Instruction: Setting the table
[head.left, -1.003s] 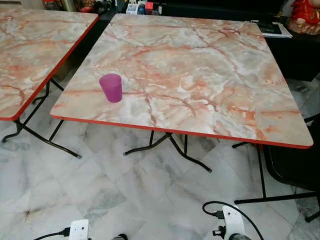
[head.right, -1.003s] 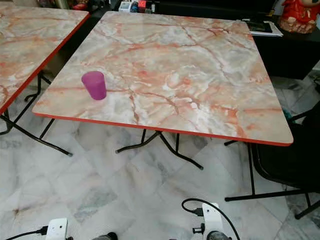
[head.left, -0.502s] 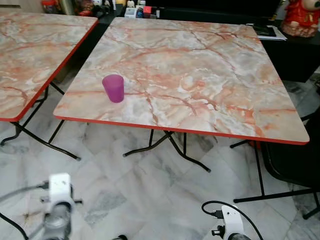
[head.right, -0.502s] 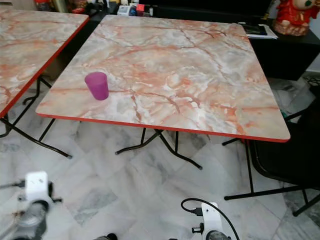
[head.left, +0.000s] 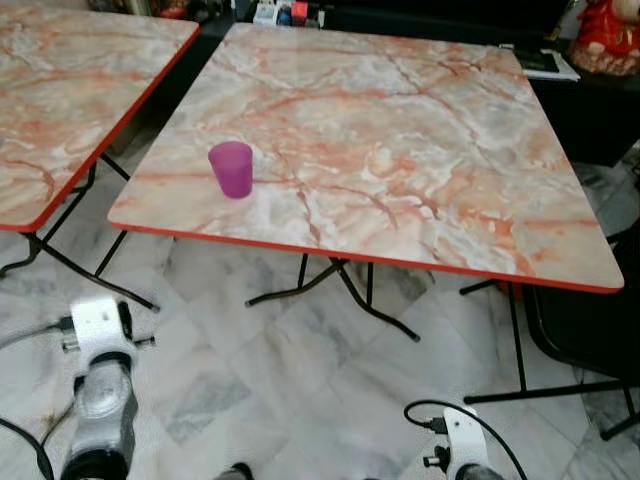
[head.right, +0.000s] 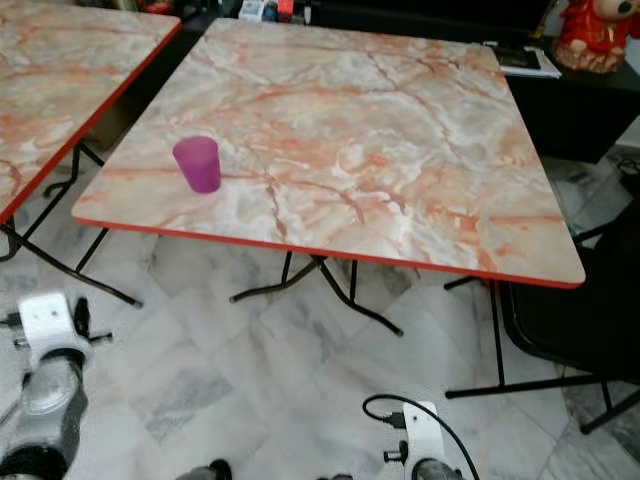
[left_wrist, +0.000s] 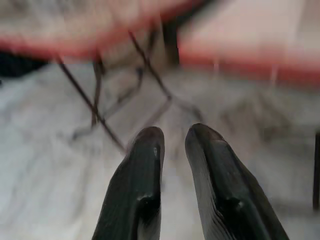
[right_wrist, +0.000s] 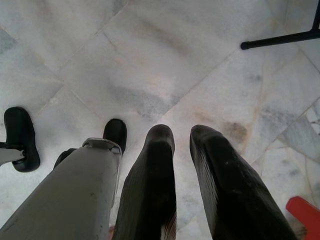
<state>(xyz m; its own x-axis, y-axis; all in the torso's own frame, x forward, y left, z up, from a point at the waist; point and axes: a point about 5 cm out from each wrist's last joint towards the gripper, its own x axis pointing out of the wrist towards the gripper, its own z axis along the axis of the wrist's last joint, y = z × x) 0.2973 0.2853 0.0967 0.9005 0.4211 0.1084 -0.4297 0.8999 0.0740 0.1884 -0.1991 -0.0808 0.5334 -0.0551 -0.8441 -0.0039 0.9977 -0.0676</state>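
Toward the upper left of the head views, a purple cup (head.left: 232, 169) stands upright on the marble-patterned table (head.left: 420, 160), close to the table's near red edge and left corner. I can't see inside the cup from this angle, so its contents I cannot tell. A second table (head.left: 60, 100) of the same pattern sits at the far left, apart from the first. At the lower left of the frame, my left arm (head.left: 98, 400) is up over the pale marble floor (head.left: 300, 370), well short of the cup. Through the left wrist view, blurred, my left tool (left_wrist: 172, 137) has its two black fingers nearly together with a slim gap and nothing between them, pointing at the tables' legs. My right tool (right_wrist: 181, 137) points down at the floor, fingers likewise close together and holding nothing, beside my grey leg (right_wrist: 65, 195) and black feet.
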